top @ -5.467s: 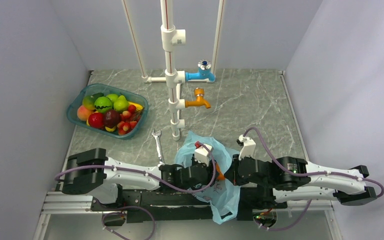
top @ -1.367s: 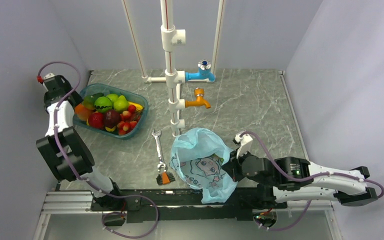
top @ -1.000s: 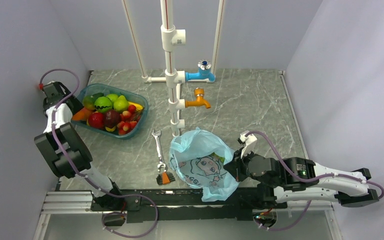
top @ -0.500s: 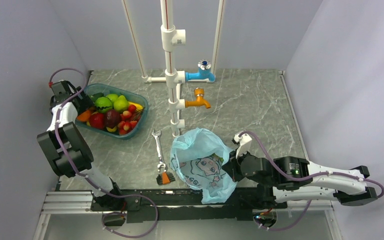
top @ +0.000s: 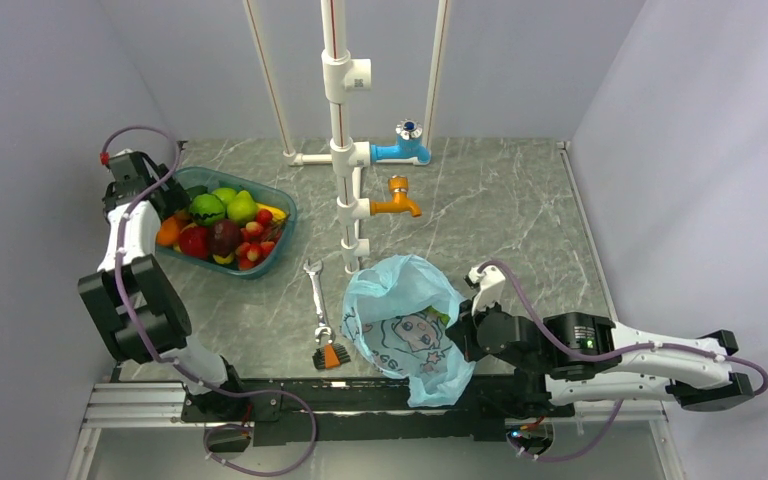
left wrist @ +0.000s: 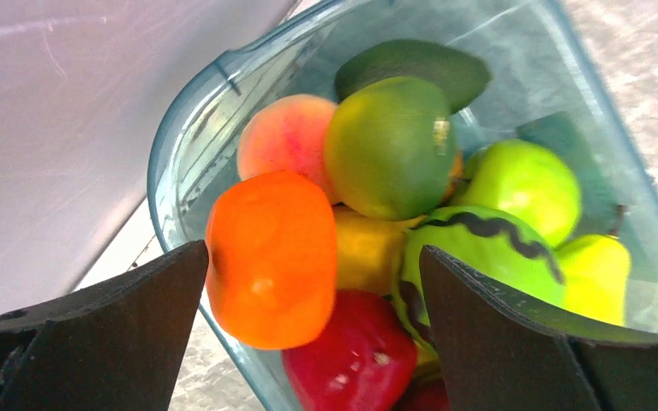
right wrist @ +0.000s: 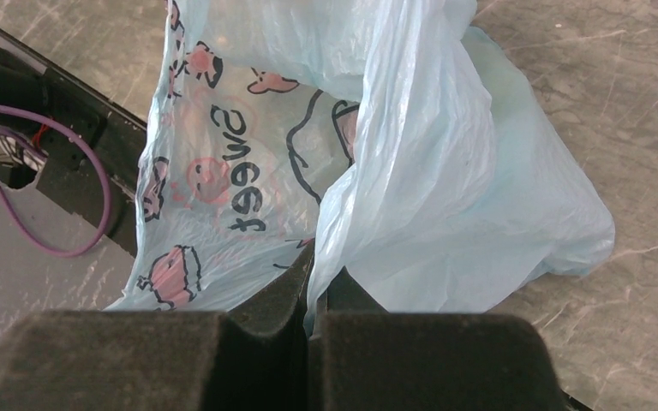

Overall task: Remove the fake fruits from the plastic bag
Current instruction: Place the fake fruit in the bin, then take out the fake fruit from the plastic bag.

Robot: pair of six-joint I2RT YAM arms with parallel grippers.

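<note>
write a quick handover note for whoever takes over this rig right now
Grippers: the left gripper is open and holds nothing, hanging over the teal basket. The right gripper is shut on an edge of the plastic bag.
Done: the orange lies in the basket.
Left: a green fruit is still visible inside the bag, so take it out.

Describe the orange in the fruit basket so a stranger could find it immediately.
Find the teal basket, far left on the table. At its wall-side rim, under the left arm's open fingers, sits the orange: uniformly bright orange, unlike the pink-blushed peach beside it.
</note>
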